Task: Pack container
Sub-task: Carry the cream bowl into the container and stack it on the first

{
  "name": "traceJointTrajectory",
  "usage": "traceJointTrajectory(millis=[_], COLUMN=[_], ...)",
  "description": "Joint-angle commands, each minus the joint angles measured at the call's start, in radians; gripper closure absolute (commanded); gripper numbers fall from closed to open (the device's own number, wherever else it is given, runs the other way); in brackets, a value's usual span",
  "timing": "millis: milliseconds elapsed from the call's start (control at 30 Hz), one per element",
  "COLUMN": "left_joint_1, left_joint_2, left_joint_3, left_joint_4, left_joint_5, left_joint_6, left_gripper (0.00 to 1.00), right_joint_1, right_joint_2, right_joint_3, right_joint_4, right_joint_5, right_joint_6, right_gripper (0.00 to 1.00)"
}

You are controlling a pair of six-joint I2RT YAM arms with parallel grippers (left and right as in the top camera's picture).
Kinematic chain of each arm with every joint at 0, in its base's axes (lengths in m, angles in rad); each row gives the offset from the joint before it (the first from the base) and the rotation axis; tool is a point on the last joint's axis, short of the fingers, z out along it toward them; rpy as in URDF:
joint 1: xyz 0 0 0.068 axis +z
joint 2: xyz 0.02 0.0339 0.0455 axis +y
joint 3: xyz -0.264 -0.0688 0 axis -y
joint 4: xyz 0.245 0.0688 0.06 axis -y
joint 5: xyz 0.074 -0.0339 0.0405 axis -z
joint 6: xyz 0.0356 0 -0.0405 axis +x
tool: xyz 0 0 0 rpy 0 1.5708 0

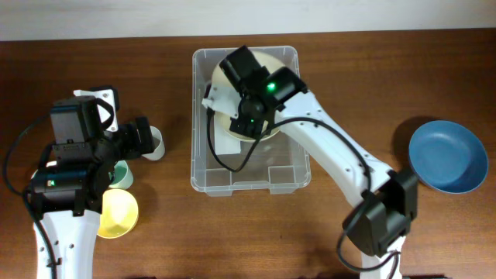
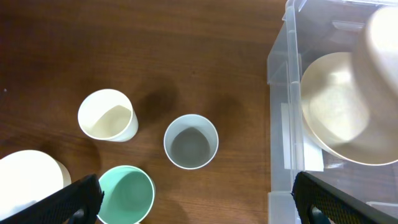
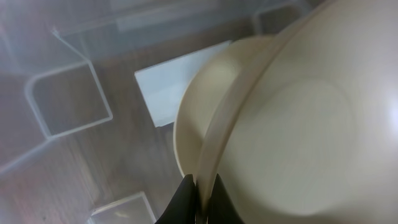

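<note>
Container sits upper centre of the overhead view. Right gripper is inside it, fingers pinched tight on the rim of a tilted cream bowl. Best move: level the bowl, lower it into the other cream bowl already inside, then release. Upper wall is close; the lower half of the base is bare. Blue bowl sits far right. Left gripper hangs wide open and empty over the cups, left of the container wall.

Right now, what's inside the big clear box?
A cream bowl, its rim pinched by the right gripper, above another cream bowl and a white label on the container floor. The arm hides much of the rest from overhead.
</note>
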Motion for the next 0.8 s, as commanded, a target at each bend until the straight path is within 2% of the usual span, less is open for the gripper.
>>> traceJointTrajectory(millis=[0, 267, 300, 433, 467, 700, 767], left_joint_1=[0.001, 0.001, 0.000, 0.000, 0.001, 0.001, 0.001], left_joint_2=[0.003, 0.003, 0.003, 0.003, 0.003, 0.003, 0.003], left_joint_3=[0.018, 0.018, 0.018, 0.018, 0.018, 0.018, 0.018], left_joint_4=[-0.002, -0.002, -0.002, -0.002, -0.002, -0.002, -0.002], left_joint_5=[0.011, 0.011, 0.011, 0.011, 0.011, 0.011, 0.011], left_joint_6=[-0.009, -0.009, -0.009, -0.010, -0.009, -0.009, -0.009], left_gripper=[0.01, 0.01, 0.00, 0.01, 0.01, 0.01, 0.01], right_joint_1=[-0.013, -0.021, -0.021, -0.021, -0.021, -0.021, -0.035], right_joint_2=[0.030, 0.065, 0.065, 0.064, 0.064, 0.002, -0.051], right_joint_3=[-0.045, -0.081, -0.081, -0.080, -0.080, 0.000, 0.048], right_joint_4=[0.038, 0.129, 0.135, 0.148, 0.148, 0.132, 0.133], right_joint_5=[-0.016, -0.016, -0.016, 0.010, 0.029, 0.170, 0.259], right_joint_6=[-0.011, -0.011, -0.011, -0.006, 0.003, 0.257, 0.394], right_gripper=[0.96, 0.96, 0.92, 0.57, 0.56, 0.54, 0.54])
